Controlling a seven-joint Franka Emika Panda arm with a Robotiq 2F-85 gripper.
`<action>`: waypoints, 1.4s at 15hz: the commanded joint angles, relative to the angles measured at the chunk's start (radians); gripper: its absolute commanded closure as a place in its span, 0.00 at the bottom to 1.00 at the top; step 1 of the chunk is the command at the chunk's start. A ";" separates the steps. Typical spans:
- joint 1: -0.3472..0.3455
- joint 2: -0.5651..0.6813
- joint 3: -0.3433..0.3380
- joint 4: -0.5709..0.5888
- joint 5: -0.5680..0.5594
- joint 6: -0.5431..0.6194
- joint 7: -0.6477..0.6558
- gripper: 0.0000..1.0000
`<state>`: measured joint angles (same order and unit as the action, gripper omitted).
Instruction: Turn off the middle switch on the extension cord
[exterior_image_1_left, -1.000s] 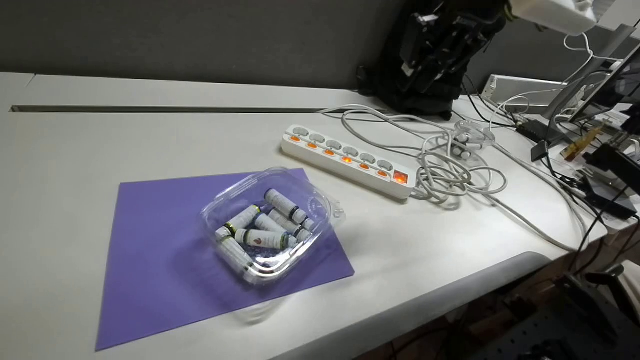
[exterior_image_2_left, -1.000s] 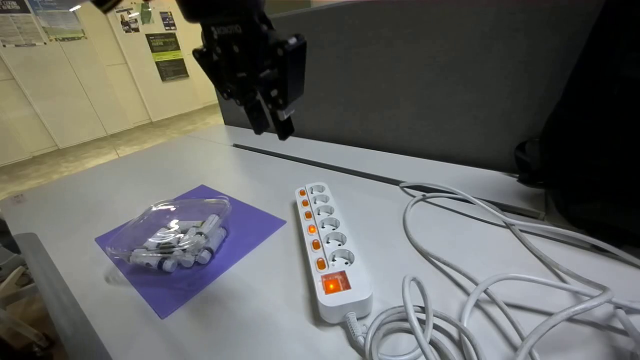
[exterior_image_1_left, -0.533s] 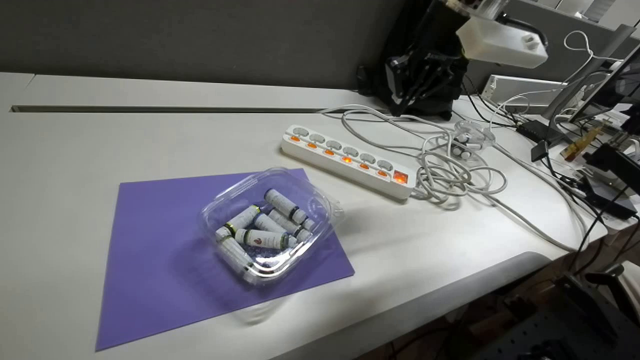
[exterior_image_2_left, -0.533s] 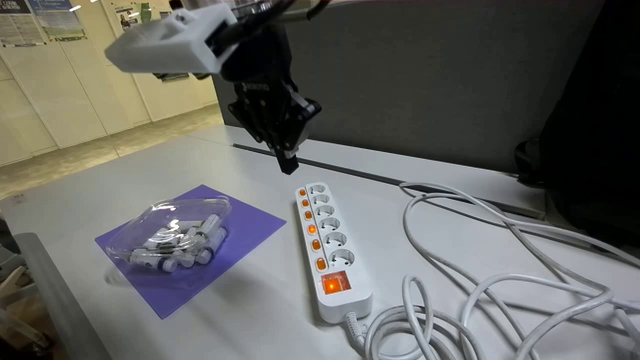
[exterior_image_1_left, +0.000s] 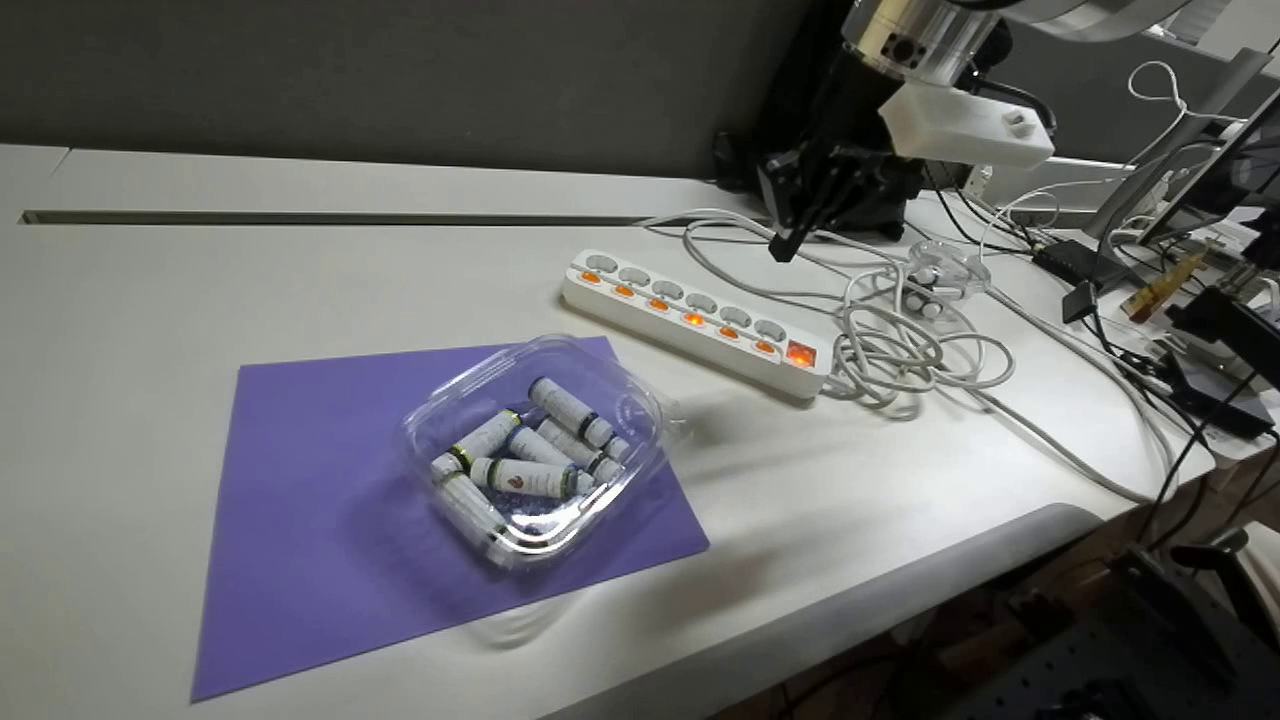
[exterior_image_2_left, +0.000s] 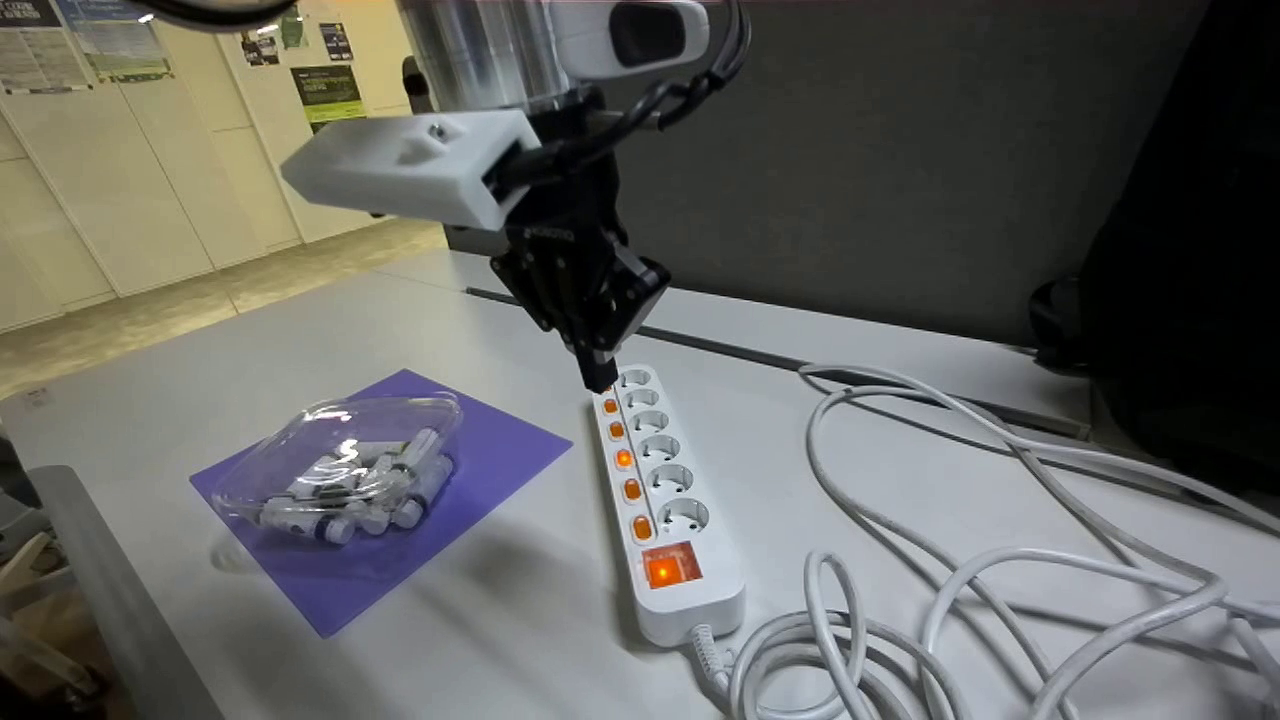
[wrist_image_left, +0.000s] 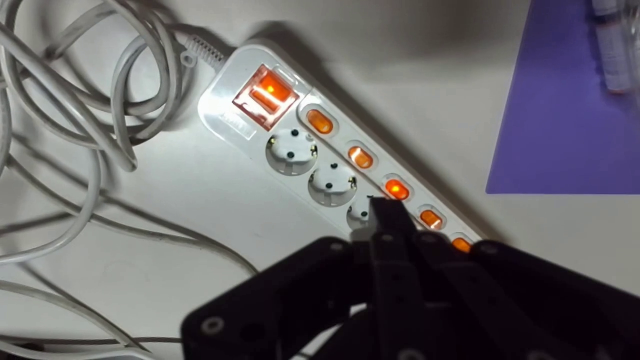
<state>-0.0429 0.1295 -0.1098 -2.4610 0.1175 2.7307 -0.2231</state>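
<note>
The white extension cord strip (exterior_image_1_left: 690, 350) lies on the table, in both exterior views (exterior_image_2_left: 690, 605) and in the wrist view (wrist_image_left: 225, 102). It has a row of small orange switches beside its sockets. One small switch near the row's middle glows (exterior_image_1_left: 693, 319), also in the wrist view (wrist_image_left: 397, 189). The large end switch (exterior_image_2_left: 671, 565) is also lit. My gripper (exterior_image_2_left: 598, 380) is shut and empty, fingertips together, pointing down above the strip and apart from it. In the wrist view the fingertips (wrist_image_left: 392, 212) appear just beside the glowing small switch and hide part of a socket.
A purple mat (exterior_image_1_left: 300, 520) carries a clear plastic container (exterior_image_1_left: 640, 440) of several small bottles beside the strip. Loose white cable loops (exterior_image_1_left: 900, 350) lie at the strip's end. A dark partition (exterior_image_1_left: 400, 90) and a black bag (exterior_image_2_left: 1180, 250) stand behind.
The fingers were apart one second ago and were together half a second ago. The gripper has moved down and closer to the strip. The strip and its lit switches look the same.
</note>
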 joint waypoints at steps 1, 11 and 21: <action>-0.023 0.013 0.018 0.011 -0.028 -0.001 0.035 1.00; -0.016 0.200 0.039 0.131 -0.049 0.030 0.090 1.00; 0.004 0.331 0.066 0.241 -0.070 0.026 0.130 1.00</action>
<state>-0.0424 0.4293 -0.0477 -2.2619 0.0754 2.7748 -0.1431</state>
